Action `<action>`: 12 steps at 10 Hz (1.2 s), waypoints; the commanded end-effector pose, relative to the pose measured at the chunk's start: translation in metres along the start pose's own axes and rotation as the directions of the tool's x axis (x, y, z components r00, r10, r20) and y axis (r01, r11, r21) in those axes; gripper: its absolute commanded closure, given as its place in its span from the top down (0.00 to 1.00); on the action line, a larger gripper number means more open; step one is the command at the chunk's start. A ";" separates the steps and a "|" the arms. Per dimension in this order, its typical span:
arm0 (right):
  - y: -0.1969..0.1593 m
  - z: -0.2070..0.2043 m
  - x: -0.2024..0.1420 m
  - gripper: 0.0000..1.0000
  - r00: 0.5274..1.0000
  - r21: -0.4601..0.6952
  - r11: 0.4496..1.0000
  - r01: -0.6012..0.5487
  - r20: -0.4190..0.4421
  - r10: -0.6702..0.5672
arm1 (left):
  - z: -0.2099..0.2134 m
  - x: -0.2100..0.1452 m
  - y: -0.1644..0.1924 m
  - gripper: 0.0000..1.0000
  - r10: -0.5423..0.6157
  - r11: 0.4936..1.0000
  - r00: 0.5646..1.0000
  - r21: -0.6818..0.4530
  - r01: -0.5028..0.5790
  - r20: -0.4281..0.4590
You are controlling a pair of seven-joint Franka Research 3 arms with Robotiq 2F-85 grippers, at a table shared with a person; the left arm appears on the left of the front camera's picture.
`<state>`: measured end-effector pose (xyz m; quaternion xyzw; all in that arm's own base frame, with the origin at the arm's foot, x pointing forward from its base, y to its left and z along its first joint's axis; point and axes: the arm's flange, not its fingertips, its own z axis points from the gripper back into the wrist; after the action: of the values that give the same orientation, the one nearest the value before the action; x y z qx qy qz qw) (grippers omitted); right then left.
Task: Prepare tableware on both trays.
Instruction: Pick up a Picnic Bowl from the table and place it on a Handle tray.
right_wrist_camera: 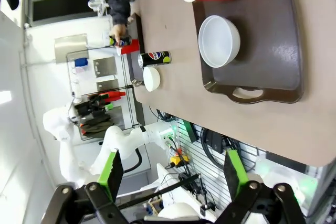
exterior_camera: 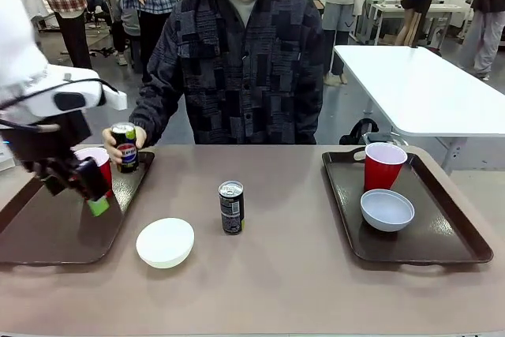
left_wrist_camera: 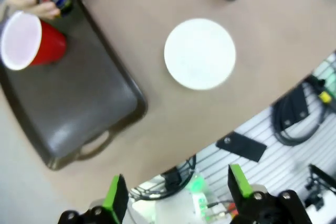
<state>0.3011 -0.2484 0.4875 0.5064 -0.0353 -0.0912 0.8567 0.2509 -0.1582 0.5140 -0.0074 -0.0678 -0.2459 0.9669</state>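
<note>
2 trays, 2 cups, 2 bowls, 2 cans, 2 pincers, 1 surface (exterior_camera: 300,274).

Trays: left tray (exterior_camera: 39,234) and right tray (exterior_camera: 442,242), both flat on surface, well apart.

Cups: left cup (exterior_camera: 101,165), red, upright in far part of left tray. Right cup (exterior_camera: 384,165), red, upright in far part of right tray.

Bowls: trayed bowl (exterior_camera: 387,209) in right tray, just nearer than right cup. Loose bowl (exterior_camera: 165,241) on bare surface, just beside left tray's right rim.

Cans: held can (exterior_camera: 124,147), gripped by person's hand (exterior_camera: 110,141) at far right corner of left tray. Middle can (exterior_camera: 231,207), upright on surface btw. trays.

Left pincer (exterior_camera: 81,195): front view puts it high over left tray, green pad overlapping left cup in view; no contact w/ cup. Left wrist view adds: jaws spread wide, empty; loose bowl straight ahead, well apart; left tray's cut-out handle at its near end.

Right pincer (right_wrist_camera: 172,174): right wrist view gives jaws spread wide, empty. Right tray lies ahead, well apart, w/ handle, trayed bowl and right cup. Farther off: middle can, loose bowl, hand w/ held can.
</note>
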 end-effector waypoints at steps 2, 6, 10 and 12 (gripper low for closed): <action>0.001 0.001 -0.002 1.00 1.000 0.007 1.000 -0.006 -0.001 0.006 | -0.054 -0.043 0.011 1.00 0.029 0.999 1.000 -0.015 -0.029 -0.009; 0.001 0.001 -0.002 1.00 1.000 0.007 1.000 -0.006 -0.001 0.006 | -0.089 0.003 0.013 1.00 0.111 0.994 0.994 -0.009 -0.111 -0.026; 0.001 0.001 -0.002 1.00 1.000 0.007 1.000 -0.006 -0.001 0.006 | -0.150 0.045 0.006 1.00 0.159 0.987 0.986 0.047 -0.157 -0.043; 0.001 0.001 -0.002 1.00 1.000 0.007 1.000 -0.006 -0.001 0.006 | -0.142 0.047 0.012 1.00 0.145 0.989 0.988 -0.022 -0.146 -0.049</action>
<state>0.3006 -0.2487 0.4879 0.5064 -0.0359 -0.0914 0.8567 0.3406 -0.1960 0.3858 -0.0067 -0.0356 -0.1799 0.9830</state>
